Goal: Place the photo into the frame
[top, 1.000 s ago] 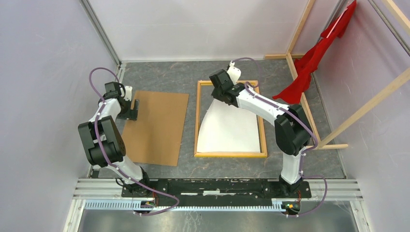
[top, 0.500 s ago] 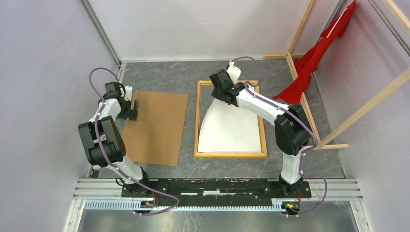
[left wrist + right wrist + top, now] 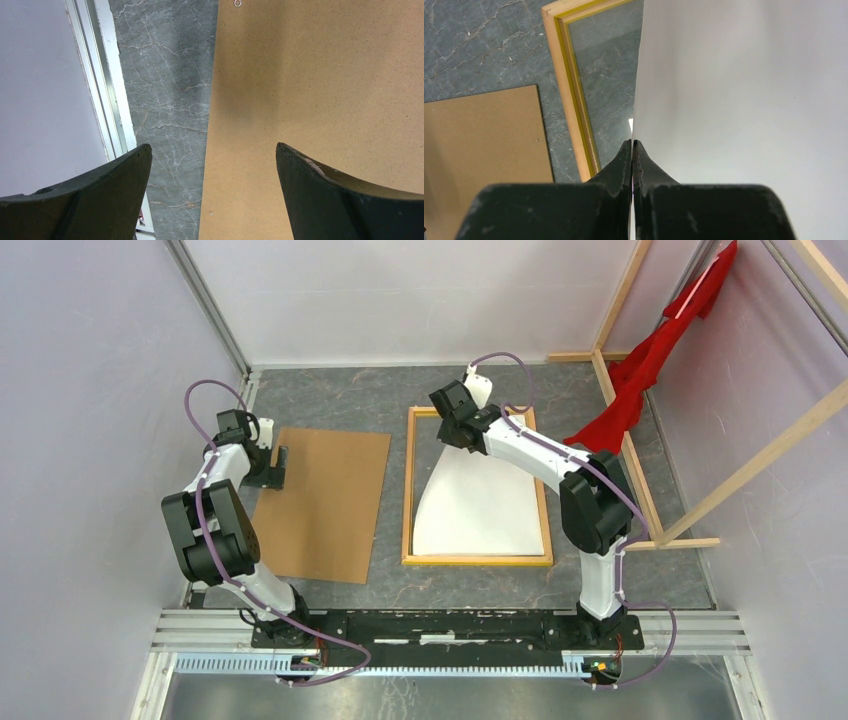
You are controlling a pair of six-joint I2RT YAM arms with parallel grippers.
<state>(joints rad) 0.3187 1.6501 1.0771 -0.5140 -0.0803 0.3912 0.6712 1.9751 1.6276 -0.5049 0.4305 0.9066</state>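
Right wrist: photo [image 3: 744, 100] in right hand [image 3: 632, 142]

We see the photo [image 3: 480, 510] reverse as smooth white paper with a faint sheen. The frame [image 3: 408, 490] is pale bare wood with yellow paint on the inner lip. At its 9 o'clock, the backing board [image 3: 325, 500] is matt brown fibreboard, finely speckled. The table [image 3: 350, 400] looks like grey veined stone. At 2 o'clock, red cloth [image 3: 650, 360] on raw wooden beams [image 3: 760, 455]. On the left gripper [image 3: 212, 146], the fingers [image 3: 90, 195] are matt black plastic.
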